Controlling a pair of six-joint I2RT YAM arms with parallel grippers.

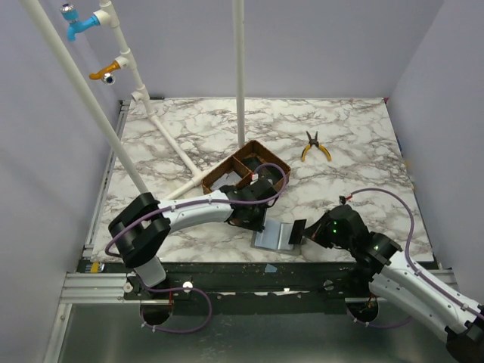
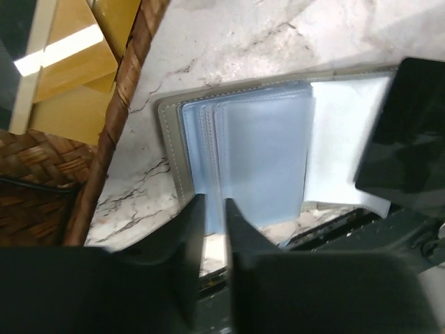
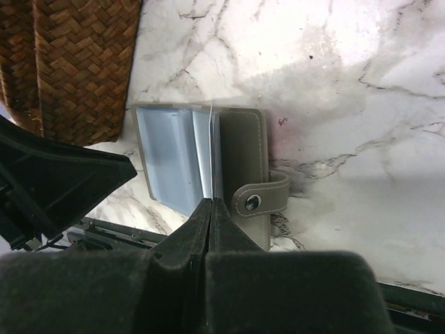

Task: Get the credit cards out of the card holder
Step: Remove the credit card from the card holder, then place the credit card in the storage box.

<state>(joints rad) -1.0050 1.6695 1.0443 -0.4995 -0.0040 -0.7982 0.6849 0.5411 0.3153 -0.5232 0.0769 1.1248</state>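
Nearest the lenses were the black fingers of the two tools.

1. Left tool [image 2: 214, 203]: I found the fingers slightly spread, with a narrow slit between them. The tips hung at the near edge of the card holder [image 2: 243, 139], and pale blue sleeve material showed through the slit. I could not tell whether the tips touched it.

2. Right tool [image 3: 210, 205]: the fingers were pressed together. Their tips were above the holder just beside the snap strap [image 3: 261, 198], in line with a thin pale leaf [image 3: 211, 153] seen edge-on. I could not tell whether that leaf was caught between the fingers, nor whether it was a sleeve or one of the credit cards.

3. Position of the card holder: it lay on the marble-patterned worktop [image 1: 355, 128], close to the near edge, between the two tools. It sat just in front of the brown woven tray [image 1: 246, 178].

4. Orientation: the holder was folded open and flat, with its blue-grey inside facing up and its grey cover down. Opened out, its long axis ran roughly along the worktop's near edge. The strap end pointed toward the right arm and the stack of blue sleeves lay toward the left arm. In the left wrist view, a whitish sheet [image 2: 341, 139] lay beyond the sleeves, partly under a black, card-like panel at the right tool's tips.

5. Yellow-handled pliers [image 1: 316, 147] lay well apart, farther back on the worktop.
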